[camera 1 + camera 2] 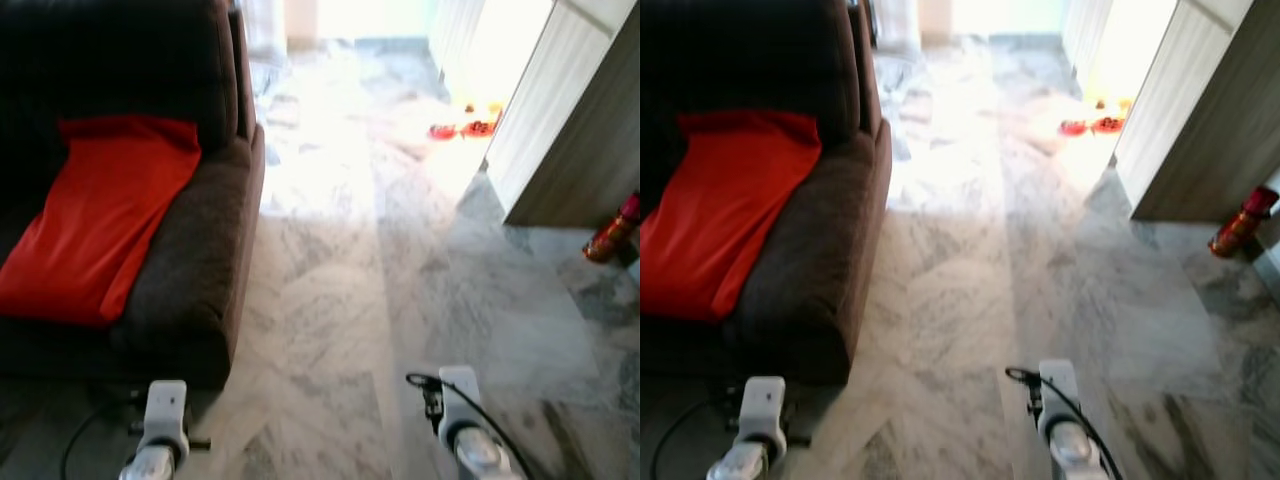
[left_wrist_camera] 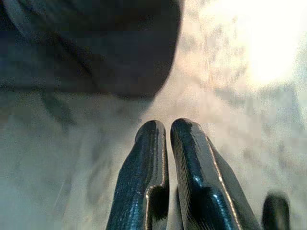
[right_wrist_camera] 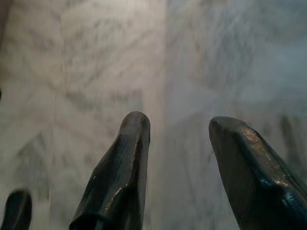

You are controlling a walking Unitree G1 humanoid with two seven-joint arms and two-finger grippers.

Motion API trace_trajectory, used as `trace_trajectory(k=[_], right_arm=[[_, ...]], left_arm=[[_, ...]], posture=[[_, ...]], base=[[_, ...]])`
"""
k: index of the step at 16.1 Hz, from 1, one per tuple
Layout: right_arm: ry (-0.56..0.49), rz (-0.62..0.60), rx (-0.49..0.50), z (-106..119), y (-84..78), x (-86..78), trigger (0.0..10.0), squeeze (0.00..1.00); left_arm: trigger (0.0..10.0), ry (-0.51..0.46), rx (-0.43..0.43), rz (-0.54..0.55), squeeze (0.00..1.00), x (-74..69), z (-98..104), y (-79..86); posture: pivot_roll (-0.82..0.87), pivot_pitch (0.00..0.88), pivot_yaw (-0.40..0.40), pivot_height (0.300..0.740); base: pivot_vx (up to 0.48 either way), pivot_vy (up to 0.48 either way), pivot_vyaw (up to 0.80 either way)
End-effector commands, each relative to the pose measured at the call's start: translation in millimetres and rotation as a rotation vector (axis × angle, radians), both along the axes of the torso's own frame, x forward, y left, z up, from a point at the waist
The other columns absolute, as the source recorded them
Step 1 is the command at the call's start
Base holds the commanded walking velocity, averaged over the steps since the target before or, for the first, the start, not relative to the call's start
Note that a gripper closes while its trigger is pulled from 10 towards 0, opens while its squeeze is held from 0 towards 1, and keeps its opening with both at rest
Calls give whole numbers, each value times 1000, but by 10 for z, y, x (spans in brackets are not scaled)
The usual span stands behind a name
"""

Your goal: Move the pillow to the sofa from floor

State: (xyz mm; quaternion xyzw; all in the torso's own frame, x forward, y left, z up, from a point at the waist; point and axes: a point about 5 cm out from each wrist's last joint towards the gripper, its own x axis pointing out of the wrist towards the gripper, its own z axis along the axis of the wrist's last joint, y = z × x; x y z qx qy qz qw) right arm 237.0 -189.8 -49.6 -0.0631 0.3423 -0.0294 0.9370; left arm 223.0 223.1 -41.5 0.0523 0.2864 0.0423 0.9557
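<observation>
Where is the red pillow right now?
In the left eye view the red fabric pillow lies on the seat of the dark brown sofa, on the robot's left, leaning up against the backrest, beside the marble floor.

Two silver arms with white wrist blocks, black cable [image 1: 470, 410] along the right arm, glossy black ribbed jaws

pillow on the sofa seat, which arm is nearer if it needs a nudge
Left. The left gripper, fingers shut, hangs by the sofa front where the red pillow lies; the right gripper, open, hangs over bare marble floor.
</observation>
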Motion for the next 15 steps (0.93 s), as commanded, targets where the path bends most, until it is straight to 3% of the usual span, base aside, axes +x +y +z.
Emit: trace_trajectory(k=[1, 5, 8, 15], right_arm=[[35, 11, 13, -54, 45, -62, 10000, 0], [86, 4, -2, -122, 52, -155, 10000, 0], [94, -17, -7, -132, 45, -169, 10000, 0], [101, -22, -2, -145, 71, -184, 10000, 0]], left_arm=[[10000, 75, 18, 2, 0, -133, -104, 32], [10000, 113, -11, 8, 0, -226, -178, 15], [10000, 108, 19, -19, 0, -222, -173, 8], [10000, 124, 31, -37, 0, -238, -196, -16]], posture=[[131, 136, -21, 740], [137, 130, -18, 740], [137, 129, -16, 740], [134, 124, -11, 740]], base=[[0, 0, 0], [0, 0, 0], [0, 0, 0], [0, 0, -796]])
